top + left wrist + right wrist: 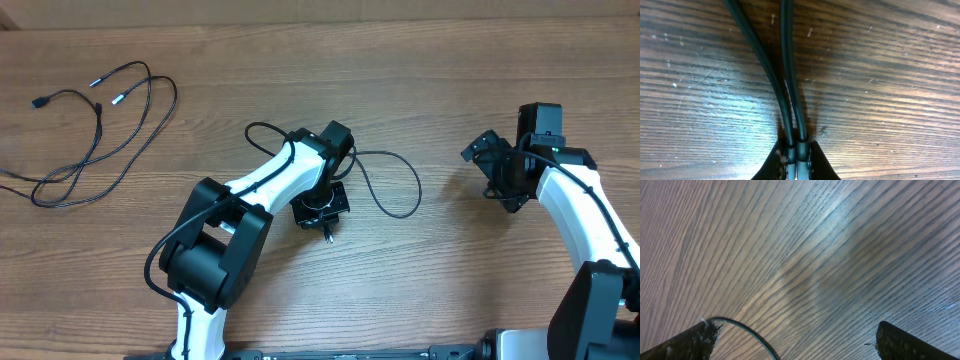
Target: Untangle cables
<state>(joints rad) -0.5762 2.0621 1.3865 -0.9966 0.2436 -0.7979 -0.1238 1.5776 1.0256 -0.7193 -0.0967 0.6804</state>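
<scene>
A thin black cable (pixel 419 190) loops across the middle of the table, from the left arm's elbow round to the right of its gripper. My left gripper (pixel 322 210) is down on the table, shut on two strands of this cable (pixel 788 75) that run side by side between its jaws (pixel 796 152). A second set of thin black cables (pixel 100 125) with small plug ends (pixel 40 101) lies loosely looped at the far left. My right gripper (pixel 497 172) hovers at the right, open and empty (pixel 796 327). A thin dark cord arc (pixel 751 332) shows by its left finger.
The wooden table (pixel 450 80) carries nothing else. The thicker black wiring of the left arm (pixel 165 255) runs along its white links. The right arm's base is at the lower right corner (pixel 600 300).
</scene>
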